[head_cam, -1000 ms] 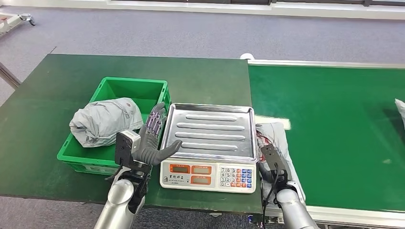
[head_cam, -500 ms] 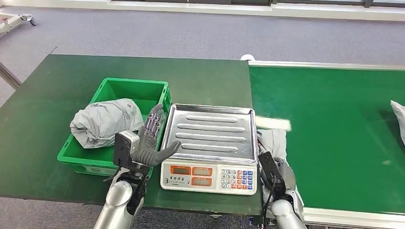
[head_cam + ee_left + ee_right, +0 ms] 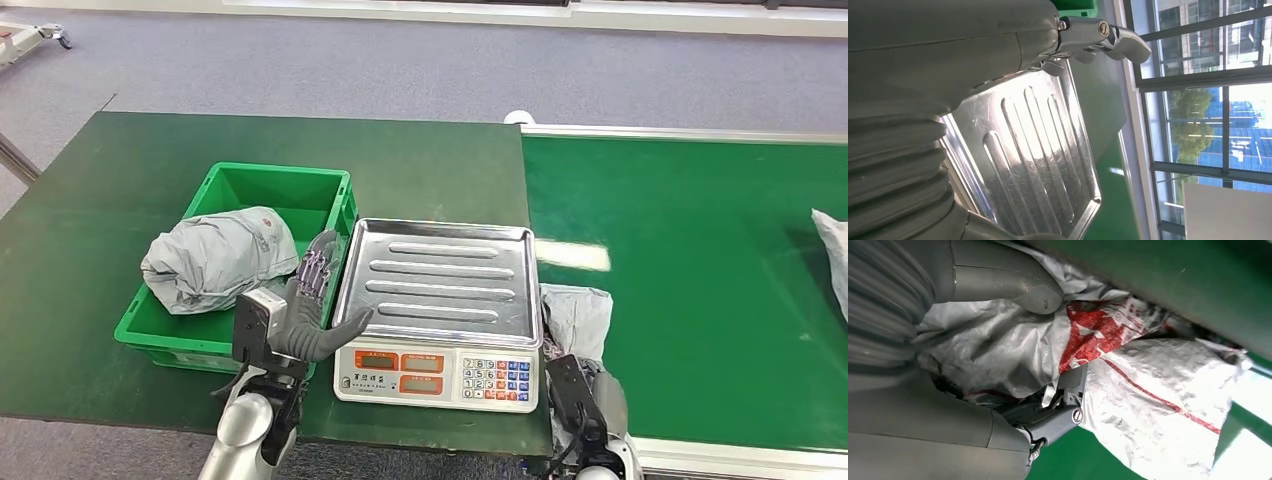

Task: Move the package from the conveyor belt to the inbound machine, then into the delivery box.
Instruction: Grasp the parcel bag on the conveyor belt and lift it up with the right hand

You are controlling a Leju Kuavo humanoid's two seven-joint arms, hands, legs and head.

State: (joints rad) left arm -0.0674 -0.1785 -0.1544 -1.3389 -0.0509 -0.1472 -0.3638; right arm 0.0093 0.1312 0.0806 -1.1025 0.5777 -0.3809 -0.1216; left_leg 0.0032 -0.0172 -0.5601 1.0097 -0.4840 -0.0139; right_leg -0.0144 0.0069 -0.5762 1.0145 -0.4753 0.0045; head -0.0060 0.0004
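A crumpled grey package (image 3: 578,315) with red print lies at the near edge of the green conveyor belt (image 3: 700,280), just right of the scale. My right hand (image 3: 590,400) grips it from the near side; in the right wrist view the thumb (image 3: 1013,285) and the fingers (image 3: 1058,415) close around the package (image 3: 1158,405). The inbound machine is a scale (image 3: 440,375) with a bare steel tray (image 3: 440,275). My left hand (image 3: 310,305) is held open and upright against the tray's left edge, and the tray (image 3: 1033,160) shows beyond it in the left wrist view.
A green crate (image 3: 230,345) stands left of the scale on the dark green table (image 3: 90,200), with a grey wrapped package (image 3: 215,255) in its near left part. Another pale package (image 3: 832,240) sits on the belt at the far right.
My right hand has drawn back toward the near edge, pulling the package with it. The package at the far right has crept left on the belt. The left hand has sunk slightly.
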